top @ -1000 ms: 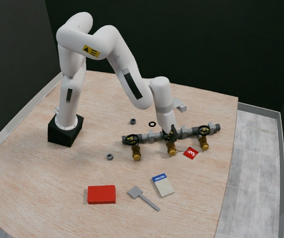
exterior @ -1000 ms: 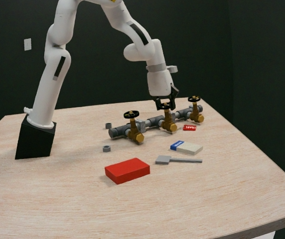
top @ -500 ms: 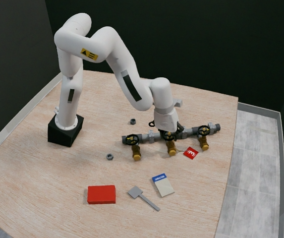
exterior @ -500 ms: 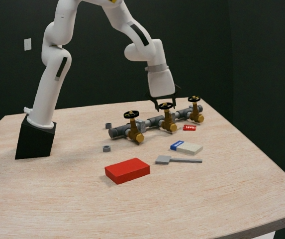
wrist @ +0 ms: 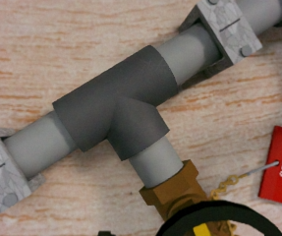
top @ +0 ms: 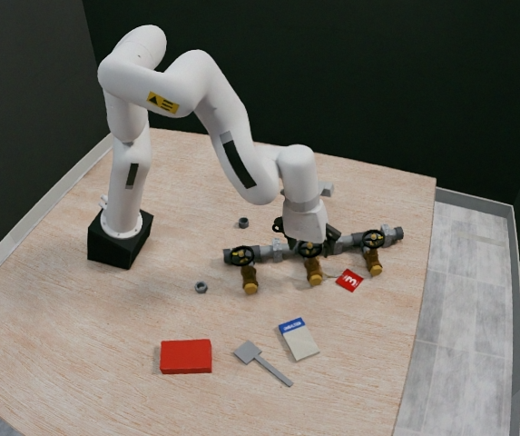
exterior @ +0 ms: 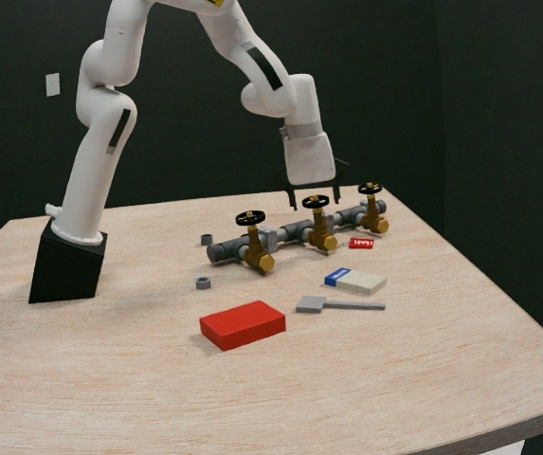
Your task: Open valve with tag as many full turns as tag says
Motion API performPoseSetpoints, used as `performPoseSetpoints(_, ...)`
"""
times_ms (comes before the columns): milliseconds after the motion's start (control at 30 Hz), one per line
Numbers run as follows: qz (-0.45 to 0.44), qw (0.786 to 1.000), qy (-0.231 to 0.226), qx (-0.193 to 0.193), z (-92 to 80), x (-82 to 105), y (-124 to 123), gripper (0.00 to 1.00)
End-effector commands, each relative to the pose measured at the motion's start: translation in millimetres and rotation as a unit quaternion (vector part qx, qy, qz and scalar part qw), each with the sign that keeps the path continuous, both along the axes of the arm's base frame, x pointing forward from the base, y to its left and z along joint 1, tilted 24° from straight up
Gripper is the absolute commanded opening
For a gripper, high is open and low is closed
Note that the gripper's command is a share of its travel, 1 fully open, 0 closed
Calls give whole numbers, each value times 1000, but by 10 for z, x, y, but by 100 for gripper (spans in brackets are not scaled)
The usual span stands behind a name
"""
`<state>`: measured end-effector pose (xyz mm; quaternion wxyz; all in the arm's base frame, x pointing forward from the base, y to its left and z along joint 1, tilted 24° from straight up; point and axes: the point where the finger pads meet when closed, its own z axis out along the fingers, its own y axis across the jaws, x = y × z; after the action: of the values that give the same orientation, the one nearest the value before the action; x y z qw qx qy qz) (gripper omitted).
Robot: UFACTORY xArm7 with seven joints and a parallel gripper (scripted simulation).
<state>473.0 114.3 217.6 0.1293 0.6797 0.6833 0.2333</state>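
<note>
A grey pipe (top: 264, 252) (exterior: 291, 228) (wrist: 111, 115) lies on the table with three brass valves, each topped by a black handwheel. A red tag (top: 349, 280) (exterior: 361, 243) (wrist: 280, 169) reading "OPEN 3" lies flat and hangs by a fine chain (wrist: 226, 184) from the middle valve (top: 314, 272) (exterior: 321, 238). My gripper (top: 309, 246) (exterior: 314, 202) is open, fingers down on either side of the middle handwheel (top: 303, 248) (exterior: 321, 199) (wrist: 219, 212) and apart from it. The left valve (top: 242, 256) (exterior: 250, 217) and right valve (top: 373, 241) (exterior: 370, 188) stand clear of the gripper.
A red block (top: 185, 356) (exterior: 242, 324), a grey paddle-shaped tool (top: 260, 360) (exterior: 334, 304) and a blue-and-white box (top: 299, 339) (exterior: 355, 281) lie in front of the pipe. Two grey nuts (top: 243, 222) (top: 201, 287) (exterior: 206, 239) (exterior: 203, 282) lie left of it. The arm's black base (top: 119, 239) stands far left.
</note>
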Motion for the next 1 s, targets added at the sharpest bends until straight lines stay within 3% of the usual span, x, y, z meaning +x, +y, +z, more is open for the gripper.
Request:
performPoseSetpoints(0, 0, 1000, -2, 1, 24, 13, 0, 100)
performPoseSetpoints(700, -7, 1000, -1, 5, 24, 13, 0, 100)
performPoseSetpoints(967, -88, 995, 12, 52, 25, 13, 0, 100)
